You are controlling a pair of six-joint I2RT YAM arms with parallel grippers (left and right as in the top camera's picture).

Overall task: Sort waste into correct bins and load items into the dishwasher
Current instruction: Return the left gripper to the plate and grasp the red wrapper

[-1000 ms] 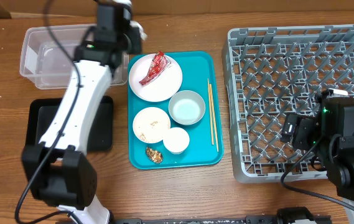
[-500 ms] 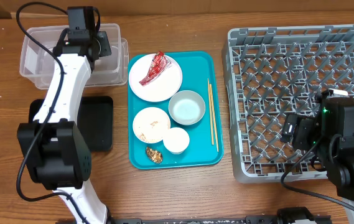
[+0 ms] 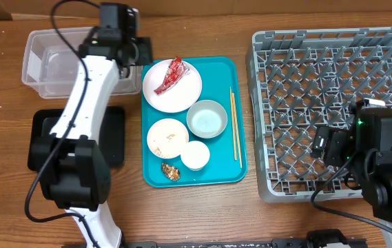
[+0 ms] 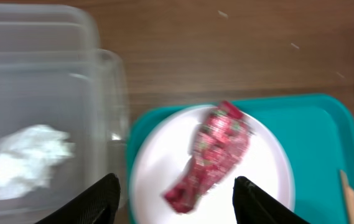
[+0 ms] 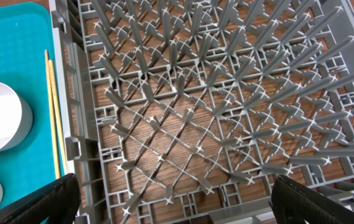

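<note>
My left gripper (image 4: pixel 177 202) hangs open and empty above the far left edge of the large white plate (image 4: pixel 270 168), beside the clear tub (image 3: pixel 44 58). A crumpled red wrapper (image 4: pixel 217 152) lies on that plate. The white tissue (image 4: pixel 30 158) rests inside the tub. On the teal tray (image 3: pixel 220 69) sit a pale bowl (image 3: pixel 206 118), a small bowl with rice grains (image 3: pixel 167 136), a white cup (image 3: pixel 196 155), a brown lump (image 3: pixel 170 171) and chopsticks (image 3: pixel 234 127). My right gripper (image 5: pixel 177 208) stands wide open over the grey dish rack (image 3: pixel 333 83), holding nothing.
The shallow black tray (image 3: pixel 40 138) lies in front of the tub, partly under my left arm. The rack's upright pegs (image 5: pixel 214 93) fill the space below the right gripper. Bare wooden table (image 3: pixel 182 213) runs along the front.
The left gripper carried the tissue left over the tub, opened and let it drop inside, then swung back right to the plate. The right arm has not moved.
</note>
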